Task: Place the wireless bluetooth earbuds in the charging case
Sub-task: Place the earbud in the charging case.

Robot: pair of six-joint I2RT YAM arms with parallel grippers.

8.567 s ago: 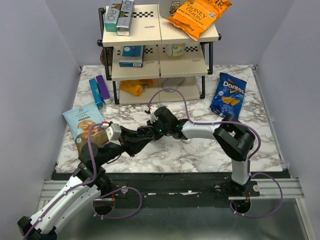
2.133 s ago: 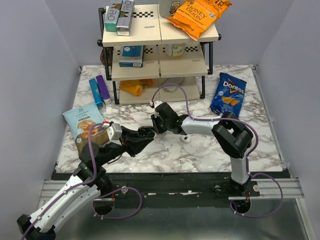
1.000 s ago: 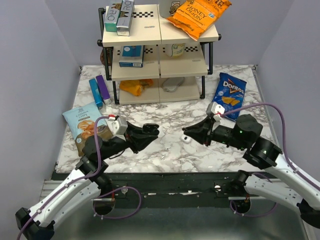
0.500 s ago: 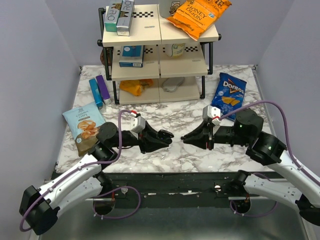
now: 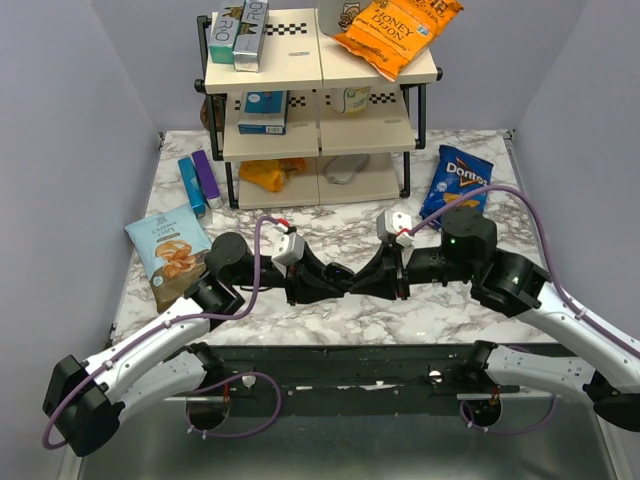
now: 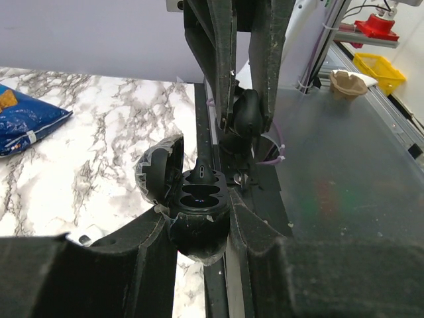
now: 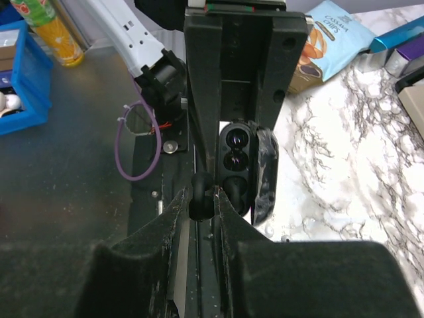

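Observation:
My left gripper (image 6: 199, 222) is shut on the charging case (image 6: 199, 212), which looks dark here, with its lid (image 6: 161, 173) flipped open to the left. One earbud (image 6: 202, 175) sits in the far socket and the near socket is empty. My right gripper (image 7: 202, 199) is shut on the other black earbud (image 7: 201, 192), right in front of the case (image 7: 236, 156). In the left wrist view that earbud (image 6: 246, 116) hangs between the right fingers just above the case. In the top view the left gripper (image 5: 342, 281) and the right gripper (image 5: 364, 283) meet tip to tip over the table's front centre.
A three-tier shelf rack (image 5: 320, 110) with boxes and an orange chip bag (image 5: 398, 32) stands at the back. A blue Doritos bag (image 5: 456, 188) lies right, a cassava chips bag (image 5: 170, 250) left, and blue and purple tubes (image 5: 198, 180) beside the rack.
Both arms have swung in toward the table's front centre. The two grippers were apart a second ago and now stand tip to tip, the earbud right at the open case.

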